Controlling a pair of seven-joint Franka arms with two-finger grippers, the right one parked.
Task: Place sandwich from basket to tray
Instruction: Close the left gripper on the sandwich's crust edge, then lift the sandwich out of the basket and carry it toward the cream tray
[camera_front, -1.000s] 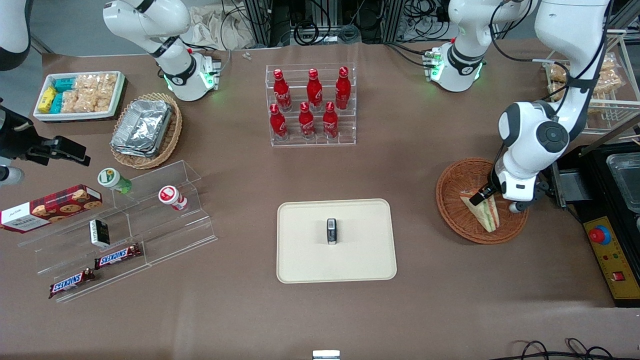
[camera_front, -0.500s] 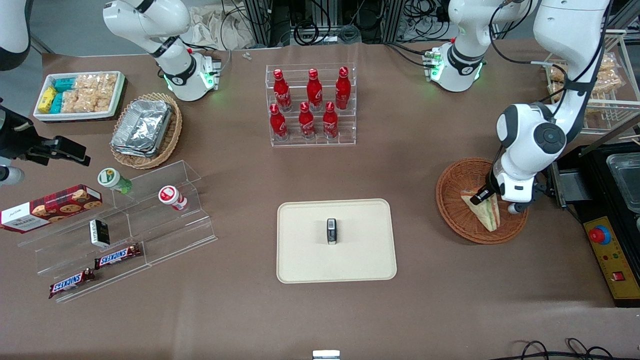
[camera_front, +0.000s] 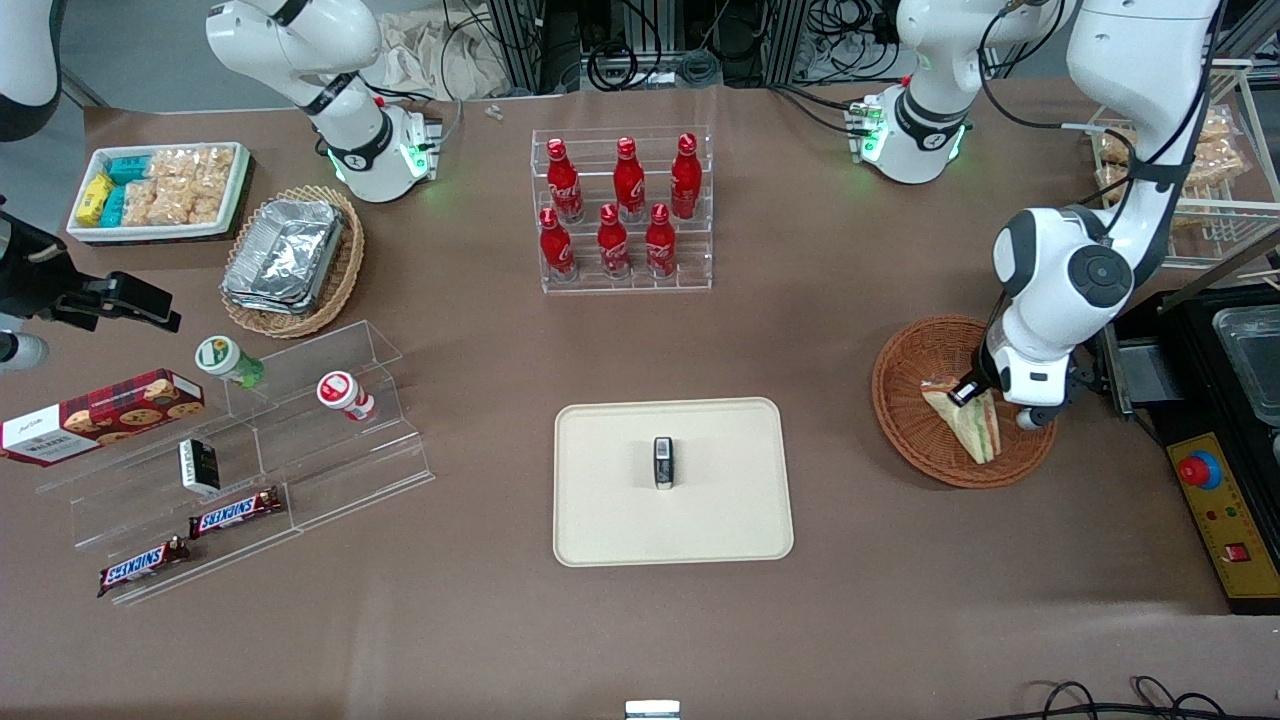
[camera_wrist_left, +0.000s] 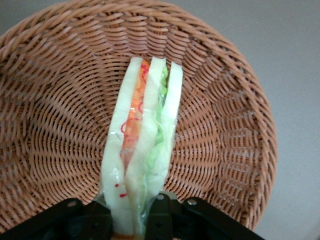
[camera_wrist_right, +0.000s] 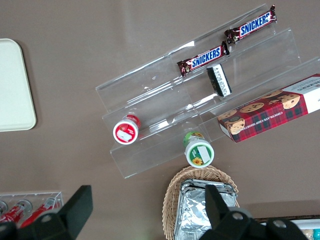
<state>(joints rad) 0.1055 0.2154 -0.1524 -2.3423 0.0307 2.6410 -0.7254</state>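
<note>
On the brown bench (camera_front: 480, 620) I see my end effector (camera_wrist_left: 131, 220) down inside the basket (camera_front: 905, 395), its fingers clamped on one end of the sandwich (camera_wrist_left: 145, 145), which lies under it on the wicker, with the tray (camera_front: 600, 520) well apart toward the parked arm's end.

Bright even overhead light, soft faint shadows, sharp focus

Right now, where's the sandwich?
The sandwich is in the basket at the working arm's end of the table, pinched at one end by the hand.
</note>
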